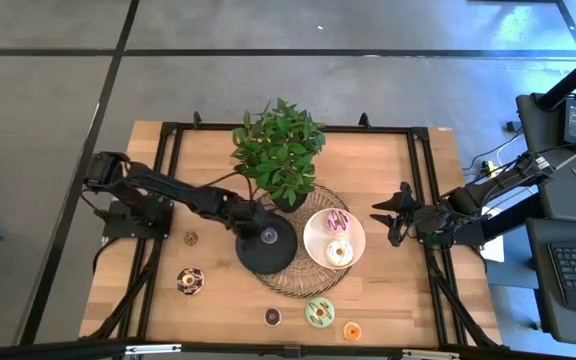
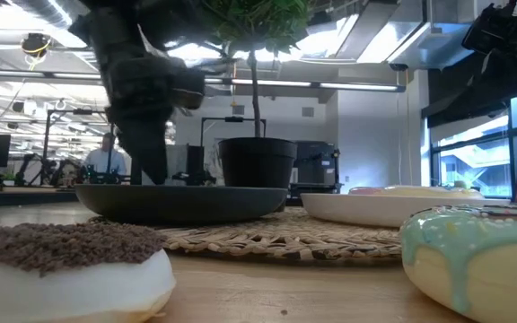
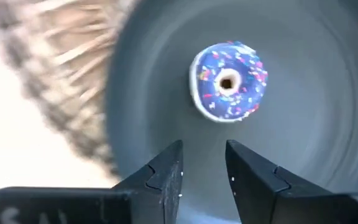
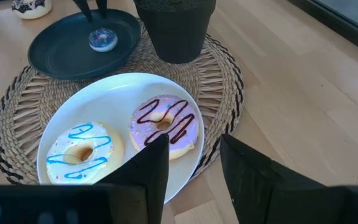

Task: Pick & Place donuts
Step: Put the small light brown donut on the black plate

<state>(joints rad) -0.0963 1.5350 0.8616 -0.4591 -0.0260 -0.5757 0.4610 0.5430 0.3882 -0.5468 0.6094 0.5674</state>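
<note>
A purple donut with sprinkles (image 3: 229, 81) lies flat on the round black plate (image 3: 316, 118). My left gripper (image 3: 204, 152) hangs just above that plate, open, with its fingertips short of the donut and nothing between them. In the high view the gripper (image 1: 258, 226) stands over the black plate (image 1: 278, 258). The white plate (image 1: 314, 246) holds two donuts, a pink one with brown stripes (image 4: 165, 126) and a cream one with blue stripes (image 4: 84, 151). My right gripper (image 4: 194, 146) waits open at the table's right, to the right of the white plate.
Both plates rest on a round woven mat (image 1: 290, 286). A potted plant (image 1: 280, 150) stands just behind them. Loose donuts lie on the wood: a green one (image 1: 319, 312), an orange one (image 1: 352, 331), a brown one (image 1: 273, 316) and others at the left (image 1: 190, 281).
</note>
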